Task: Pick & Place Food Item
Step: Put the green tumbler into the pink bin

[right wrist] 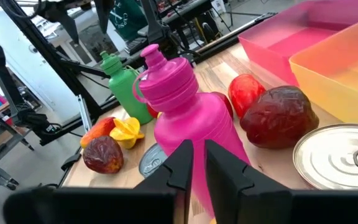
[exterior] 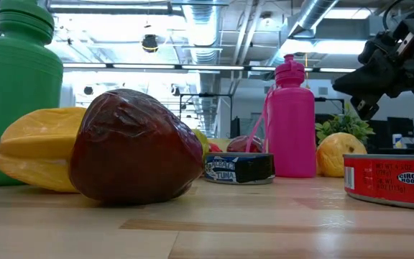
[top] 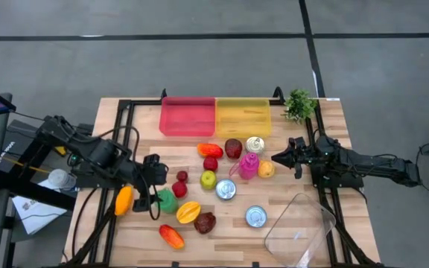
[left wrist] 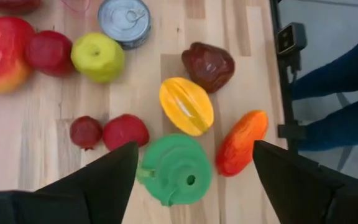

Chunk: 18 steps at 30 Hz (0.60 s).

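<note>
— left gripper (left wrist: 191,171) first: why is it parked there?

— it hovers over the near-left cluster with its fingers spread wide, holding nothing. the green bottle (left wrist: 178,168) lies right between them, with the yellow starfruit (left wrist: 186,104) and an orange-red fruit (left wrist: 242,142) just beside it. my guess is it's lining up a pick from that group, though which item i can't say.

— and the right gripper (top: 280,158)?

— it sits at the right side of the pile, nearly closed with only a thin slit between the fingers, gripping nothing. it points at the pink bottle (right wrist: 188,118), which stands upright close in front of it, the yellow fruit (top: 266,169) just by its tip.

— where does the food go?

— probably the pink bin (top: 188,116) or the yellow bin (top: 243,115), side by side and touching at the far edge of the desk (top: 326,126). both look bare inside.

— room to move?

— tight in the middle. a dark red fruit (right wrist: 279,116), a silver can (right wrist: 340,155) and red fruits crowd the lane to the bins, so a carried item likely needs lifting clear. the left cluster is packed too: two small red fruits (left wrist: 107,131) touch each other beside the green bottle. more bare desk lies along the near edge, except for the clear container (top: 298,227) tipped at the near-right corner and a red can (exterior: 390,178) near it.
</note>
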Available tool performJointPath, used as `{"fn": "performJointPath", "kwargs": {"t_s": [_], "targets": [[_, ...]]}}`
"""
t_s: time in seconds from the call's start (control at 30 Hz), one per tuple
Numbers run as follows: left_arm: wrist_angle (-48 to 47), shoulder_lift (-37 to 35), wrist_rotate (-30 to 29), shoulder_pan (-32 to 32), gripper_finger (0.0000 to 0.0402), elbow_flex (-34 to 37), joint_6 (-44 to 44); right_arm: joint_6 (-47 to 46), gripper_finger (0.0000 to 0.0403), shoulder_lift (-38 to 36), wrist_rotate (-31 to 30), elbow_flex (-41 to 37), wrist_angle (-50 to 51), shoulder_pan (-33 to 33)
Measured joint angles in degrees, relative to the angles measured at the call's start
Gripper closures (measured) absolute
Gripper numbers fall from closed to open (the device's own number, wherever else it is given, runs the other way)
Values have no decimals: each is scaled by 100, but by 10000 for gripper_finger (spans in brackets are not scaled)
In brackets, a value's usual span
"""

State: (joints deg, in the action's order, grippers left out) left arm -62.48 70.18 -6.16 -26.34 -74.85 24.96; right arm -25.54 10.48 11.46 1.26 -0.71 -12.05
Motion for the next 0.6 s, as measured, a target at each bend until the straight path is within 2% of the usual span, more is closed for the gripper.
{"fn": "performJointPath", "kwargs": {"t_s": [0.3, 0.6], "targets": [[1002, -318, -3, -227, 76, 1106, 148, 0, 345, 0, 0, 3, 24, 0], [1374, -542, -43, -344, 91, 1687, 422, 0, 345, -1, 0, 4, 27, 0]]}}
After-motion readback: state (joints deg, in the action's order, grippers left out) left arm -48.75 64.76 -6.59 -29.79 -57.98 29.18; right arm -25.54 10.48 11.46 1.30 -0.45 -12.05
